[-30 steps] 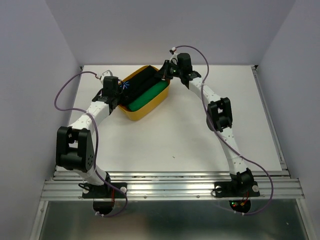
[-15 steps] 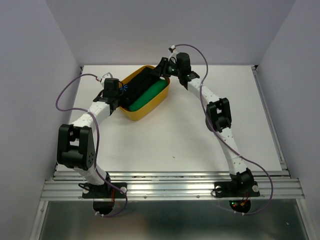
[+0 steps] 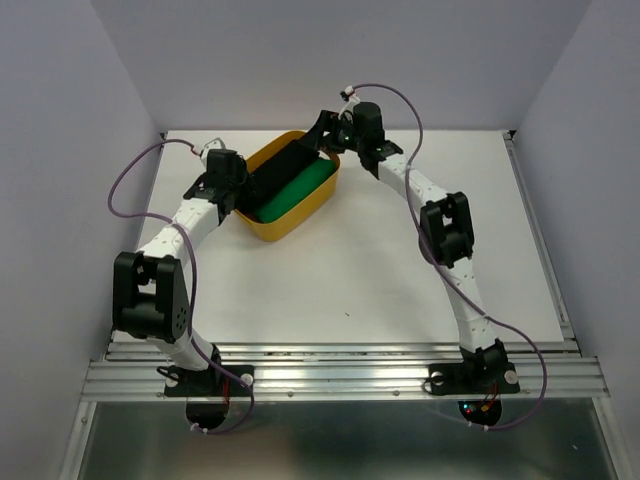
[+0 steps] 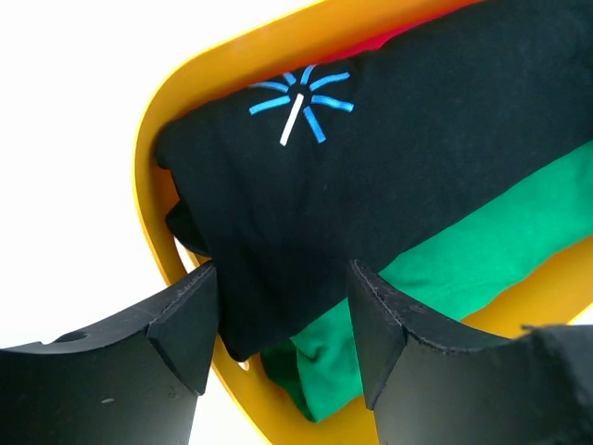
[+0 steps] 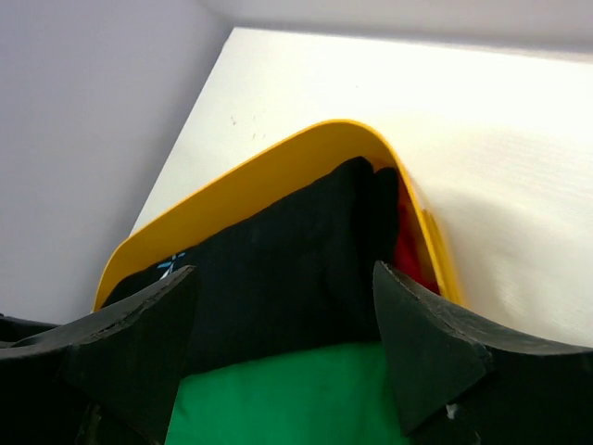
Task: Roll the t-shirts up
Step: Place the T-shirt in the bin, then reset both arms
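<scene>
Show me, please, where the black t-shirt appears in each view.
Top external: black t-shirt upper left of centre.
Left wrist: black t-shirt across centre and upper right.
Right wrist: black t-shirt at centre.
Shared landmark: yellow tub holding it, rim visible in both wrist views.

Light: bright, even, from overhead.
Glare: flat white worktop (image 4: 74, 111) washed blank, left wrist view.
Shadows: soft, faint beside the yellow oval plastic tub (image 3: 280, 228).
Darks: black soft-cloth t-shirt (image 4: 389, 158) shows hardly any folds.
</scene>
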Tool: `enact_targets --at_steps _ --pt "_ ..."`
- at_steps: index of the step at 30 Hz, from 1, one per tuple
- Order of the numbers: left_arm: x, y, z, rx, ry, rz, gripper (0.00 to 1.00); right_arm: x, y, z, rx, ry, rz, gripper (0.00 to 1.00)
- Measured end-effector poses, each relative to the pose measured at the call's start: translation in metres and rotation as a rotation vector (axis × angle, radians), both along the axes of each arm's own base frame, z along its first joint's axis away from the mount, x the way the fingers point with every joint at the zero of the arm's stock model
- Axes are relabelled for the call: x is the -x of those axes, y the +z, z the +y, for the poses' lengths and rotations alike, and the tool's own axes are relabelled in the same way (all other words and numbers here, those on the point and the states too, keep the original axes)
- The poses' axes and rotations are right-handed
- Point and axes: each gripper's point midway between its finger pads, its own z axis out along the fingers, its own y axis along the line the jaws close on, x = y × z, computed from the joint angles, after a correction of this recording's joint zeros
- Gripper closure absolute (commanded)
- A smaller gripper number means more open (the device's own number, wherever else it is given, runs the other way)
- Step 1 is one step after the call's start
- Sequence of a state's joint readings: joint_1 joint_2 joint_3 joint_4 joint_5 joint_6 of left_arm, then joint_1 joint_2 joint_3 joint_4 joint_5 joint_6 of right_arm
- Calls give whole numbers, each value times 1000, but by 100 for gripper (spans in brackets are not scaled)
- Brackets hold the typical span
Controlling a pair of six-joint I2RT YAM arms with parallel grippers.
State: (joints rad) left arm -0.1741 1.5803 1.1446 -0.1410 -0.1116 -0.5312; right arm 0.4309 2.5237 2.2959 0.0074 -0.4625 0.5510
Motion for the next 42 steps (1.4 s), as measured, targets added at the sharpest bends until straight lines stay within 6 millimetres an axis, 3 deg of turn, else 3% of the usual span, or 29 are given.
enact_targets --at_steps 7,12,15,19,22,26,30,32,37,42 --pt "-6 31 -1 -9 -20 -46 38 4 42 -33 53 -122 -58 17" --pt "-13 52 -6 5 -44 -89 39 21 94 -59 66 -194 -126 15" --pt "-16 62 -13 12 -64 -109 40 36 107 -71 81 -218 -129 15" --pt "-29 74 -30 31 -112 -140 41 58 92 -86 127 -241 -82 13" --pt "-46 69 -45 50 -147 -144 42 76 61 -99 177 -259 -14 9" --pt "-66 34 -59 65 -183 -95 43 104 17 -119 255 -282 92 5" --pt "-79 -28 -69 58 -210 14 46 123 -7 -136 306 -308 152 3" --pt "-83 -42 -71 54 -216 34 46 135 -14 -146 335 -323 178 3" --pt "-87 -34 -71 47 -221 15 46 155 -17 -171 394 -375 188 2" --pt "-95 -9 -77 29 -236 -25 46 172 0 -193 414 -432 161 2"
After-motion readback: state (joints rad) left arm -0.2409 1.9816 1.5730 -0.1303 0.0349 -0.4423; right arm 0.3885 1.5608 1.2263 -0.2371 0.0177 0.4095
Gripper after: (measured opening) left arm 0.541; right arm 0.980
